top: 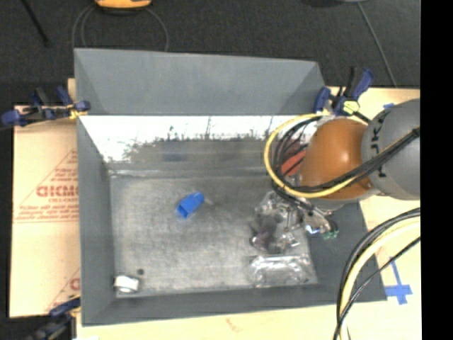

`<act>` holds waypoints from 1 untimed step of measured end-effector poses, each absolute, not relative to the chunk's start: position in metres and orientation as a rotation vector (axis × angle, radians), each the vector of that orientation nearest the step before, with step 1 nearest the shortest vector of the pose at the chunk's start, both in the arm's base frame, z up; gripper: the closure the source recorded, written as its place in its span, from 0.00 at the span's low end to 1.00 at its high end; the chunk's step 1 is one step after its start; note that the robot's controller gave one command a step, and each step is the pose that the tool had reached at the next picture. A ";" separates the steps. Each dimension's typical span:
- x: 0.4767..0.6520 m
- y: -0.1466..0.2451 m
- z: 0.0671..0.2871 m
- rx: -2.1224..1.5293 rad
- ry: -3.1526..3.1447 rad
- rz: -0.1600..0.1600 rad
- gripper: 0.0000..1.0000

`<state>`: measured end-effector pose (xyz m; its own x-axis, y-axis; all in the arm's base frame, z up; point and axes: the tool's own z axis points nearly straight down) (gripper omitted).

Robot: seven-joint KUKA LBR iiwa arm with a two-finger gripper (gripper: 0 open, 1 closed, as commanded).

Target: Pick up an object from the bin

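The gripper [282, 224] was seen low over the floor of the bin [212, 129], under the orange wrist cover [333, 158]. Whether it was released or clenched could not be told. A clear crinkled packet [284, 269] was seen just below it in the view. A small blue block [190, 205] was seen well apart on its view-left side. A little white piece [127, 283] was seen farther off that way, in the near corner.

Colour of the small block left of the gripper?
The block is blue, seen in the camera view.
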<state>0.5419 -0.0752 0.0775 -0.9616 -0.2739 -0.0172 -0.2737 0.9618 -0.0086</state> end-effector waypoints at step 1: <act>0.540 -0.076 0.077 -0.435 3.101 -0.008 1.00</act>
<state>0.5397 -0.0759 0.0769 -0.9614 -0.2751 -0.0092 -0.2750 0.9614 -0.0066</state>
